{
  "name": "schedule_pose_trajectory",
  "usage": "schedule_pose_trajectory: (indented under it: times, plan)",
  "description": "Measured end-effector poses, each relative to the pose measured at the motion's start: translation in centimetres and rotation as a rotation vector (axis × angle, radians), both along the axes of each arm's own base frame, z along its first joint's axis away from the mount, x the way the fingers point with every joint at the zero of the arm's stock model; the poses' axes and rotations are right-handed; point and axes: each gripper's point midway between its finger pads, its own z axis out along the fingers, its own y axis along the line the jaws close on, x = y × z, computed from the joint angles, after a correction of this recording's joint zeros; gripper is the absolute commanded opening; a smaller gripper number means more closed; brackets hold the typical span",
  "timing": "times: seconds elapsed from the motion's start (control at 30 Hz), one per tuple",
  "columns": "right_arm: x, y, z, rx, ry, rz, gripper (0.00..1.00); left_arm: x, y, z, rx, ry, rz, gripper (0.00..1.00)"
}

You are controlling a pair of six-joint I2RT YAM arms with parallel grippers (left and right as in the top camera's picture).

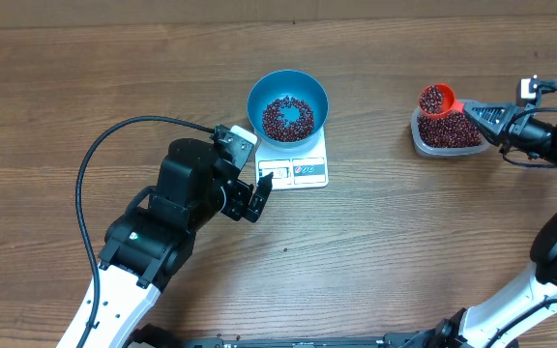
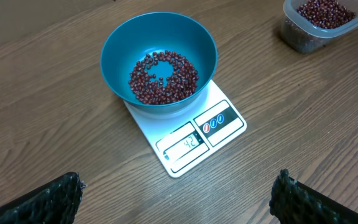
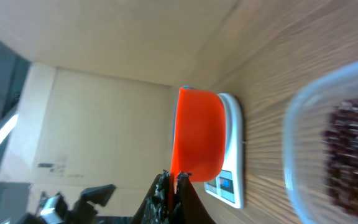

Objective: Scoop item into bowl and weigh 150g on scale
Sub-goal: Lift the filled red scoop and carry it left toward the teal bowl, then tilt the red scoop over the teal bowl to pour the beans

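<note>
The blue bowl (image 1: 288, 104) stands on the white scale (image 1: 307, 170), holding a layer of dark red beans (image 1: 287, 117). In the left wrist view the bowl (image 2: 159, 46), its beans (image 2: 163, 77) and the scale (image 2: 191, 140) lie ahead of my open left gripper (image 2: 178, 196), which hovers over bare table just in front of the scale. My right gripper (image 1: 474, 109) is shut on the handle of the orange-red scoop (image 1: 437, 100), which is full of beans and held above the clear tub (image 1: 446, 133). The right wrist view shows the scoop (image 3: 199, 137) edge-on.
The clear tub (image 3: 334, 143) with more beans sits at the right of the table. A black cable (image 1: 114, 135) loops from the left arm over the wood. The right arm's body reaches in from the lower right.
</note>
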Motion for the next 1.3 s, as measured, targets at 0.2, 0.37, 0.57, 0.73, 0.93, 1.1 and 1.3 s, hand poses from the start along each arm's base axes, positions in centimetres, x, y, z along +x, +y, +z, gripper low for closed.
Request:
schedule_pose_trajectory:
  times: [0.2,0.37,0.57,0.73,0.93,1.1,1.3]
  plan:
    - [0.1,2.4,1.0,0.052,-0.029,0.06,0.04,0.0,0.0,0.0,0.0,0.0,0.0,0.99]
    - [0.2,5.2,1.2,0.065,-0.032,0.129,0.04,0.0,0.0,0.0,0.0,0.0,0.0,1.0]
    - [0.1,9.1,1.3,0.067,-0.042,0.225,0.04,0.0,0.0,0.0,0.0,0.0,0.0,0.99]
    - [0.2,11.1,1.4,0.058,-0.064,0.277,0.04,0.0,0.0,0.0,0.0,0.0,0.0,1.0]
    - [1.2,13.6,1.6,0.044,-0.107,0.336,0.04,0.0,0.0,0.0,0.0,0.0,0.0,0.99]
    - [1.8,16.1,1.5,0.025,-0.091,0.38,0.04,0.0,0.0,0.0,0.0,0.0,0.0,1.0]
    - [2.5,18.8,1.6,-0.001,-0.086,0.408,0.04,0.0,0.0,0.0,0.0,0.0,0.0,1.0]
